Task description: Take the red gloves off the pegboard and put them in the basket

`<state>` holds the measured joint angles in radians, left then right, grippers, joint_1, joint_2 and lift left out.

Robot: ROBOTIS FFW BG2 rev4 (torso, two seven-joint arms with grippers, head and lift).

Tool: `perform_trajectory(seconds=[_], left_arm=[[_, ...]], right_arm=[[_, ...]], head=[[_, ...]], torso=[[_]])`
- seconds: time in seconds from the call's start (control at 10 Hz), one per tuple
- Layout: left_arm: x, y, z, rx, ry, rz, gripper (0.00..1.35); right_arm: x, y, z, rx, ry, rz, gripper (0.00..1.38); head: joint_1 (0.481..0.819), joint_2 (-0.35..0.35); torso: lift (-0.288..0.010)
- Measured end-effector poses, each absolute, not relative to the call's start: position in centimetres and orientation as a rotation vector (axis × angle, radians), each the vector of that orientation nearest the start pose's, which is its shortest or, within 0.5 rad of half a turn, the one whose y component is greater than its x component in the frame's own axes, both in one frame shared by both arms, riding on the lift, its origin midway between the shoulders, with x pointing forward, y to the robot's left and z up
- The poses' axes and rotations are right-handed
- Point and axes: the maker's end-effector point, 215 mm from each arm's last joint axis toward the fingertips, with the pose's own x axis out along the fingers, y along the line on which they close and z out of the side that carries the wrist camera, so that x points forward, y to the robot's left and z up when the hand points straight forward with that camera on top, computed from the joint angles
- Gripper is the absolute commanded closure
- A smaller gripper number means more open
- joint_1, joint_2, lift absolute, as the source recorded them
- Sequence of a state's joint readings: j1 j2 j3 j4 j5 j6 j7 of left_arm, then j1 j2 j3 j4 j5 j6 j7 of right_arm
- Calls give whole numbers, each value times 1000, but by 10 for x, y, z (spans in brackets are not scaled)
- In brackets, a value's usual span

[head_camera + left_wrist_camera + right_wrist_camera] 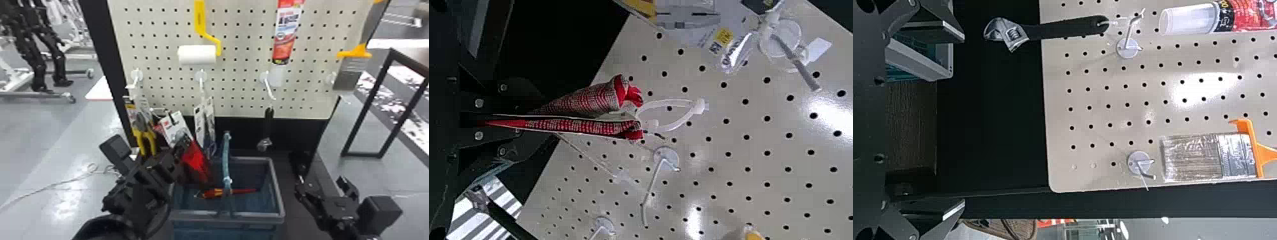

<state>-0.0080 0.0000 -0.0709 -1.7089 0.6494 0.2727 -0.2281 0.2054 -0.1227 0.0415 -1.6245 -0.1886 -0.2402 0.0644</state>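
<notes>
Head view has the left end effector (pixel 184 147) clamped on the red gloves (pixel 196 159), which slant downward over the back left part of the basket (pixel 277 188); whether their lower end touches the basket, I cannot tell. A white card (pixel 176 126) shows at their upper end. In the left wrist view, the gloves come out from between the two fingers, held together around them, and a white plastic loop (pixel 674 112) sits at their far end, in front of the pegboard (pixel 239 92); whether it touches a hook cannot be told. Inside the basket lies a red and yellow screwdriver (pixel 218 192), beneath the blue handle (pixel 226 156). Right of the basket, the right end effector (pixel 320 184) waits with its fingers well apart and nothing between them, as the right wrist view also shows. Yellow-handled pliers (pixel 145 135) are to the left of the gloves, with packaged items (pixel 204 123) to their right. A paint roller (pixel 197 54), a red and white tube (pixel 285 36), an adjustable wrench (pixel 269 119) and an orange-trimmed paintbrush (pixel 351 73) are on the board as well.
</notes>
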Motion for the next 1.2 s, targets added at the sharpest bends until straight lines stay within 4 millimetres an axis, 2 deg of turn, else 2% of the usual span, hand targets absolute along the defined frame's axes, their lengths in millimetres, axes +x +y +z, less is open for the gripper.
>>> perform_trajectory(seconds=[0.4, 0.5, 0.6, 0.7, 0.9, 1.0, 1.2], left_arm=[[572, 80, -332, -615, 130, -428, 1220], [570, 75, -342, -605, 147, -429, 921], [569, 71, -353, -591, 174, -432, 298], [569, 70, -359, -568, 197, -435, -2], [573, 75, -357, -538, 185, -428, 239], [574, 77, -354, -533, 174, -427, 305], [576, 78, -349, -527, 161, -430, 325]], right_arm=[[524, -232, -354, 74, -84, 98, 137], [524, -232, -354, 74, -84, 98, 137], [524, -232, -354, 74, -84, 98, 137], [524, -232, -354, 74, -84, 98, 137], [524, -232, -354, 75, -84, 98, 137], [524, -232, -354, 75, -83, 98, 137], [524, -232, -354, 74, -83, 98, 137]], head=[[549, 0], [549, 0], [549, 0], [549, 0], [549, 0], [549, 0], [549, 0]], torso=[[-100], [-100], [-100], [-100], [-100], [-100], [-100]])
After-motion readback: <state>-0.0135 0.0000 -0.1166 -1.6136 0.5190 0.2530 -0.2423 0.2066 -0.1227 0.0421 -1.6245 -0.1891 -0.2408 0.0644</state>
